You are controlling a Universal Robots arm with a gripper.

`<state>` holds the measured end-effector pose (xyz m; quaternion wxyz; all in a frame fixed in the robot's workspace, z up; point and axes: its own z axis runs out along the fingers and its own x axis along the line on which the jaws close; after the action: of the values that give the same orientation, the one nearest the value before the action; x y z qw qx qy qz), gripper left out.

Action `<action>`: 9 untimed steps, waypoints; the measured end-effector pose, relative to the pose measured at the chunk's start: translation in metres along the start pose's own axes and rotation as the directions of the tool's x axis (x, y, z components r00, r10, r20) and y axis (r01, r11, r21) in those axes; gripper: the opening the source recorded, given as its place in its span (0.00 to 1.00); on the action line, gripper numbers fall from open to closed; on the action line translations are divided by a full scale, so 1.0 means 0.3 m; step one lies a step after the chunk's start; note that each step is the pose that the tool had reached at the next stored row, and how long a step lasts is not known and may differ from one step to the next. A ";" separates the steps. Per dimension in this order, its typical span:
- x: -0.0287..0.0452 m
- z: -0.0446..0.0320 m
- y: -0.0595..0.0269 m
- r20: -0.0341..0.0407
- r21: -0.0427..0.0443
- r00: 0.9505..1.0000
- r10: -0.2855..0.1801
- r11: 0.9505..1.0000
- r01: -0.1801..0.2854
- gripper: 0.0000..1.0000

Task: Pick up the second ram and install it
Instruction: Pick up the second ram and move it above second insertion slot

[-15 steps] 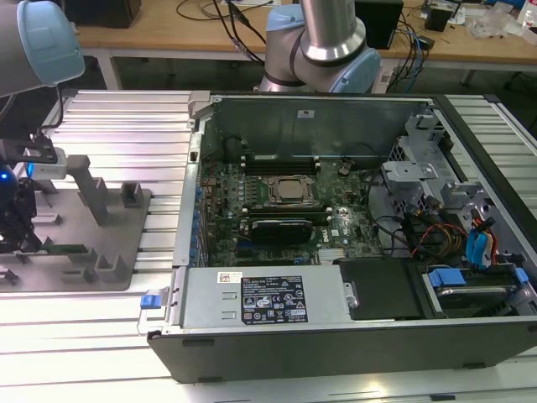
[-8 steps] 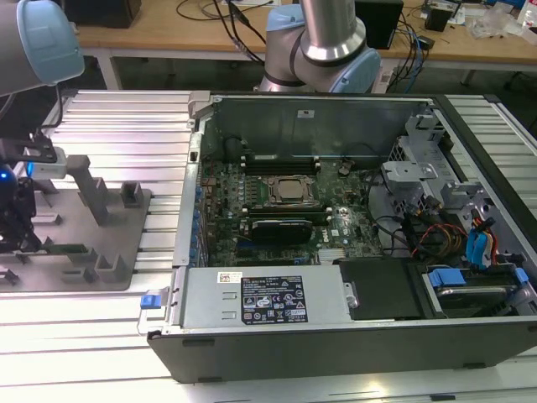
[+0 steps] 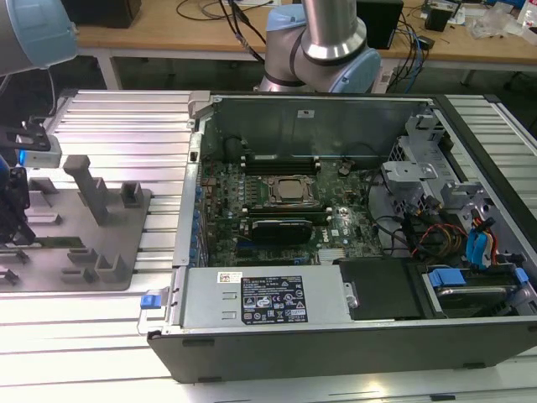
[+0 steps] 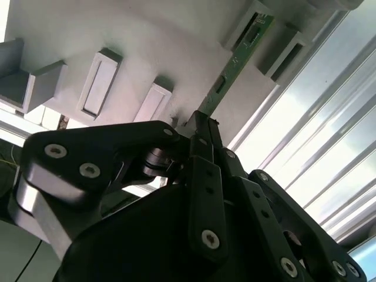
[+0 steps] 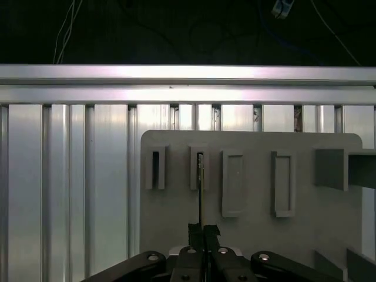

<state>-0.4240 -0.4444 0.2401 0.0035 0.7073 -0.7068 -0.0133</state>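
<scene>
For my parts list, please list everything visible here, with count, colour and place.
second ram: 1, green, just above a tray slot, its middle in the claw
tray: 1, grey, on the table, exterior view's left
computer case: 1, black, open, centre of table
motherboard: 1, green, inside the case
table: 1, silver, ribbed, under everything
arm: 1, silver and light blue, behind the case
claw: 1, black, shut on the second ram

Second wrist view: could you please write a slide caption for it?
Fingers pinch the middle of the green RAM stick; it is held above the grey tray.
</scene>
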 end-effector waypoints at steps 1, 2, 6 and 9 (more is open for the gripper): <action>0.000 -0.002 0.000 0.000 0.000 1.000 0.000 1.000 0.000 0.09; 0.000 -0.008 0.000 0.000 0.000 1.000 0.000 1.000 0.000 0.09; 0.000 -0.018 0.000 0.000 0.001 1.000 0.000 1.000 0.000 0.09; -0.001 -0.048 0.001 0.003 0.001 1.000 -0.001 1.000 0.001 0.09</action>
<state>-0.4239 -0.4445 0.2546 0.0022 0.7077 -0.7064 -0.0140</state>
